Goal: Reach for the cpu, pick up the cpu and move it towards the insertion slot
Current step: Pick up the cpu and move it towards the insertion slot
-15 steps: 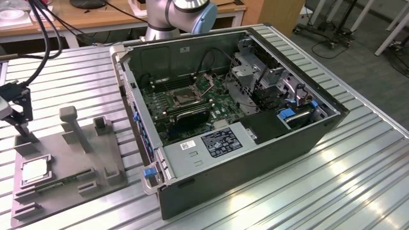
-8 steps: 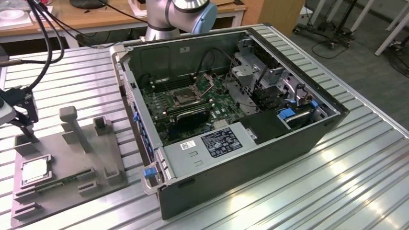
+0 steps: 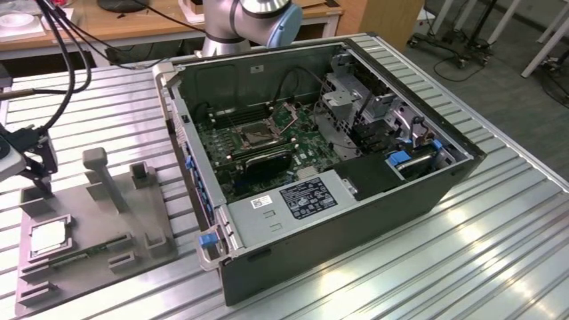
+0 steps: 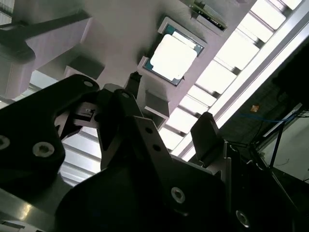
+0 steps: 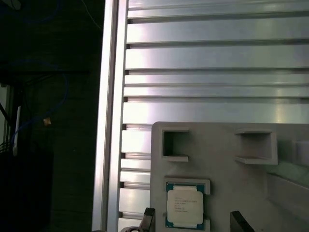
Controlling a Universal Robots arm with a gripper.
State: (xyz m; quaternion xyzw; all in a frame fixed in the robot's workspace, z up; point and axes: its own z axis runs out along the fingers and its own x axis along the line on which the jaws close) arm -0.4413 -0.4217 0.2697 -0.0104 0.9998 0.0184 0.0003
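**Nearly over the chip: reach far along, no grasp yet**

Here, in the exterior view, the end effector [image 3: 36, 179] hangs at the exterior view's left edge, above a grey fixture plate [image 3: 89, 227] that rests on the ribbed metal surface [image 3: 400, 267]. The cpu [image 3: 49, 237] lies flat in a recess of that plate. The insertion slot [image 3: 253, 137] sits on the green motherboard [image 3: 289, 143] inside the open computer case [image 3: 356, 220], well apart from the chip. Its dark centre suggests it holds nothing.

In the second wrist view, the end effector [image 4: 171, 104] is released, its fingers spread with nothing between them. Beyond them the cpu [image 4: 174, 58] sits in its pocket. Its silvery-white top is bright with glare inside a thin darker rim.

In the first wrist view, the end effector [image 5: 192, 218] straddles the chip, one fingertip on either side. The cpu [image 5: 184, 205] lies square in its recess in the fixture plate [image 5: 217, 145], a pale lid edged in green. The tips seem to stand above it rather than touch it, though this angle does not settle their height.

By my reading, the reach is nearly complete. The grasp, the lift and the carry to the slot are all left to do.
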